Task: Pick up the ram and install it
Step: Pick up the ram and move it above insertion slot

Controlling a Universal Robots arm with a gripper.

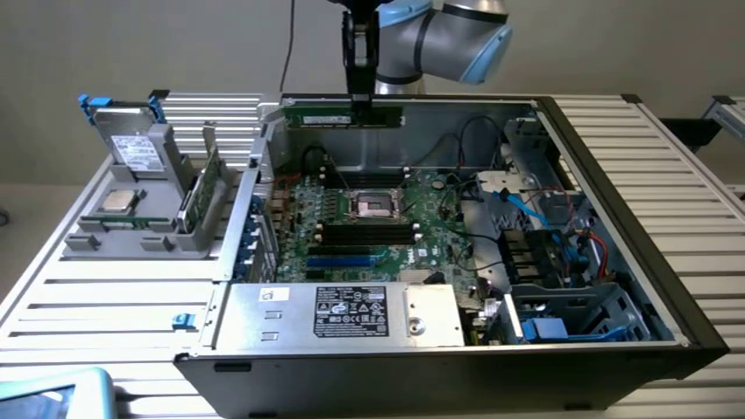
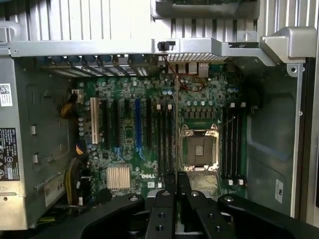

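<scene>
Ram stick [image 1: 320, 116] is held level, long edge down, in the air over the open PC case [image 1: 658, 253]. It sits close to the case's far wall, above the motherboard [image 1: 442, 223]. Gripper [image 1: 361, 112] has it around mid-length, jaws nearly closed and pinching the thin board. In the wrist view the stick [image 2: 177, 124] shows edge-on as a thin line running out from the gripper [image 2: 176, 181]. It lies roughly parallel to the dark memory slots [image 2: 164, 134] beside the CPU socket [image 2: 199, 149]. Not seated in any slot yet.

Doing the step well, my read: keep the stick level and parallel to the slots. Centre its edge over one slot and go straight down with no twist. A tilted board would likely catch on a slot end. Cables [image 1: 477, 140] by the far wall look worth steering clear of.

Writing: "DELL" [image 2: 148, 184] in white on the motherboard, wrist view. Power supply [image 1: 338, 310] carries a dark label with small print, unreadable. A processor [image 1: 117, 202] sits in the holder [image 1: 174, 236] on the table [image 1: 105, 297], exterior view's left.
</scene>
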